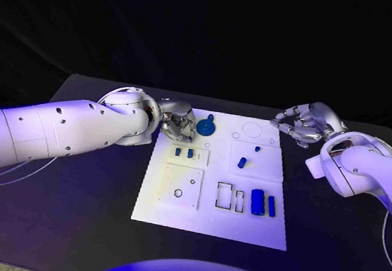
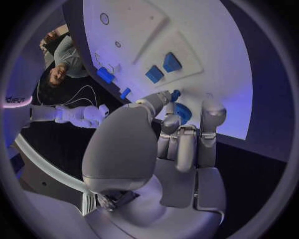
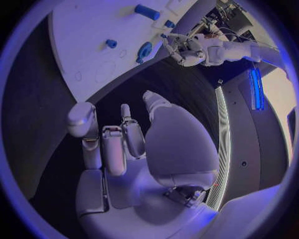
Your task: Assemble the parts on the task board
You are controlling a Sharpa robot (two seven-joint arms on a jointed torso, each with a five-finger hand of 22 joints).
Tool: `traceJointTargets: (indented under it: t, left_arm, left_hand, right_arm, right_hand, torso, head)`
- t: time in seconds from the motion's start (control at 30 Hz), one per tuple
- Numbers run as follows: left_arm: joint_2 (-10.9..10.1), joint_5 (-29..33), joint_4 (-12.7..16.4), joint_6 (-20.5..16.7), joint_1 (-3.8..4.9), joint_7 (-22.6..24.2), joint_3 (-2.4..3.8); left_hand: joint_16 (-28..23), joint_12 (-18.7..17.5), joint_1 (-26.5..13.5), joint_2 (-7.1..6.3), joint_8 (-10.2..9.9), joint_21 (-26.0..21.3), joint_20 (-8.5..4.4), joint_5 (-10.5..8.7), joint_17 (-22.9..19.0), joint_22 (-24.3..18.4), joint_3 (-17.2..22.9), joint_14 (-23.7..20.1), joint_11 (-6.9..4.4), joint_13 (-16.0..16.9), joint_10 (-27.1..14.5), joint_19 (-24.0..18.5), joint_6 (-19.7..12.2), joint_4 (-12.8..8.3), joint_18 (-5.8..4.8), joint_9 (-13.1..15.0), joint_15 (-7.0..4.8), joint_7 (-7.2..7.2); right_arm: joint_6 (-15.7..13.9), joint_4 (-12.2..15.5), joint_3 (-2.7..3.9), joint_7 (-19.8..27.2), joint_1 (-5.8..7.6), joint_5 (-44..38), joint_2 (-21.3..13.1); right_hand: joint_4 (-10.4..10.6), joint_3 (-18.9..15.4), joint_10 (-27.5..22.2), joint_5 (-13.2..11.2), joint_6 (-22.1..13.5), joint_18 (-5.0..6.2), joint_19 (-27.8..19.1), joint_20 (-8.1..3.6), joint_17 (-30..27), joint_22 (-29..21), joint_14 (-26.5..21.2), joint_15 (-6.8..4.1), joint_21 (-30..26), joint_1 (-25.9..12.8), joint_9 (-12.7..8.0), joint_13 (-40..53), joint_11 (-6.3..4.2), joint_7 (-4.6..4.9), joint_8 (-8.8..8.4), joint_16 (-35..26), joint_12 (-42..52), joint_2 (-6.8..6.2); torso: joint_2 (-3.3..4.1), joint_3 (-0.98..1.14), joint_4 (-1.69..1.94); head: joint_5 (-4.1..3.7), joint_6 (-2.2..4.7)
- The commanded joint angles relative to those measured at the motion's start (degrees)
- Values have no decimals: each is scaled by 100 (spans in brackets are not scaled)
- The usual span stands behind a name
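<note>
Flat white task board (image 1: pixel 209 225) sits mid-table on the matte black table (image 1: pixel 69 227), its face cut with shallow rectangular recesses. At the board's far left corner lies a round blue disc part (image 1: pixel 206 125); the left hand (image 1: pixel 176 125), shiny silver, hovers right beside it with fingers curled in, and whether it touches the disc I cannot tell. Two smooth blue cylinders (image 1: pixel 263 203) lie in the board's near right area. The right hand (image 1: pixel 304 124) hangs off the board's far right corner, fingers curled, gripping nothing.
</note>
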Motion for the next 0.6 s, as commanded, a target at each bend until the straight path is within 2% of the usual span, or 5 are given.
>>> traceJointTargets:
  t: [0.03,0.6]
  left_arm:
    - [2,-21,4,126,-3,-51,-1]
    - [-28,-14,10,113,-3,-59,-1]
  left_hand:
    - [20,13,3,49,-18,37,-1,-2,1508,646,33,605,-19,-5,-11,53,38,-11,-95,4,6,-11]
    - [20,-31,10,69,-22,37,-3,7,1508,644,46,605,-24,-110,-84,50,48,-15,-94,6,3,-16]
  right_arm:
    - [24,6,0,29,-4,-51,4]
    - [12,7,0,31,-6,-63,-7]
  right_hand:
    - [0,25,6,30,-3,27,21,-14,563,5,368,-31,24,-10,5,221,-16,-27,34,-8,19,-17]
    - [-5,33,5,30,-5,29,21,-15,553,0,367,-32,14,1,9,216,-18,-28,36,-14,16,-18]
  torso:
    - [1,1,0]
    - [2,-1,3]
  head:
    - [-1,-2]
    - [-2,-13]
